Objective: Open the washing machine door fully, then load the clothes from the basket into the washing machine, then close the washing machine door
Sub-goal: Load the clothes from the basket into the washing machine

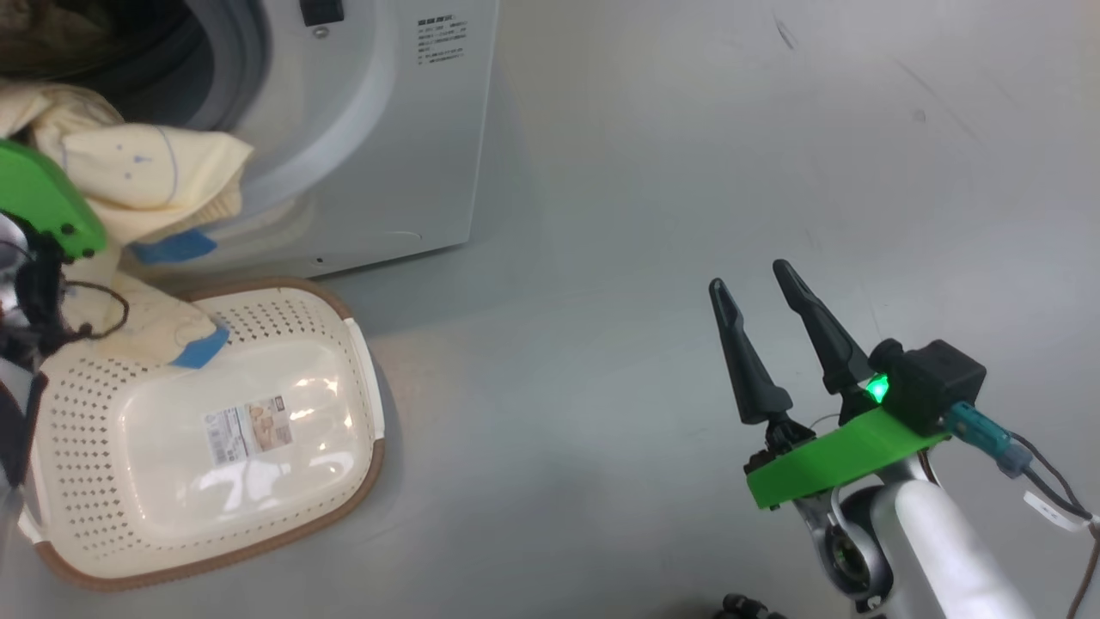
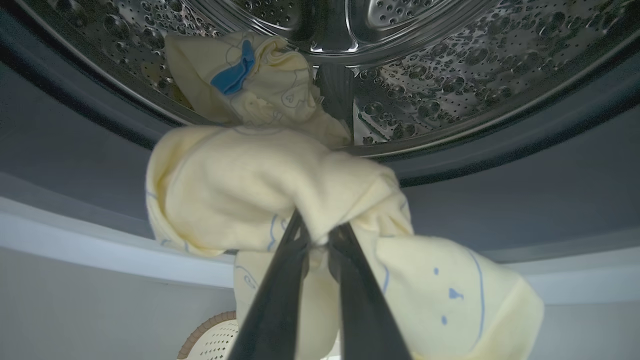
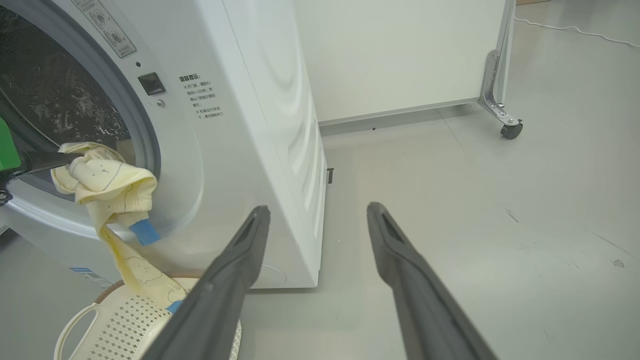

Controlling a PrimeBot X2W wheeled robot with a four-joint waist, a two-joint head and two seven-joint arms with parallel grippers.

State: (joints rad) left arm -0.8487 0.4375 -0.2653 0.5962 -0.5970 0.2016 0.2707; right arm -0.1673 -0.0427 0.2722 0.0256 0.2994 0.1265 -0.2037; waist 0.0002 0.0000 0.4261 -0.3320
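The clothes point(image 2: 260, 185) are a soft cream-yellow bundle with faint blue line print and bright blue patches. They hang at the mouth of the washing machine point(image 1: 387, 129), pinched in the left gripper point(image 2: 316, 237), whose two dark fingers are closed tight on a fold. The upper end of the fabric is in front of the grey gasket point(image 2: 500, 200), and a separate piece lies further in, in the steel perforated drum point(image 2: 450, 65). A lower strip trails down the white front, and its blue-tipped end lies on the inner wall of the basket point(image 1: 284, 292).

The basket is cream plastic with a brown woven-look rim. It stands on the floor just in front of the machine, and a label point(image 1: 249, 428) lies on its bottom.

The right gripper point(image 1: 746, 277) hovers well apart to the right, with its fingers spread wide and nothing between them.

The floor point(image 1: 687, 129) is smooth pale grey with a few dark scuffs. Beyond the machine's side stands a white partition point(image 3: 400, 50) on a metal foot with a caster point(image 3: 511, 131). A thin cable point(image 3: 575, 30) lies on the floor past it.
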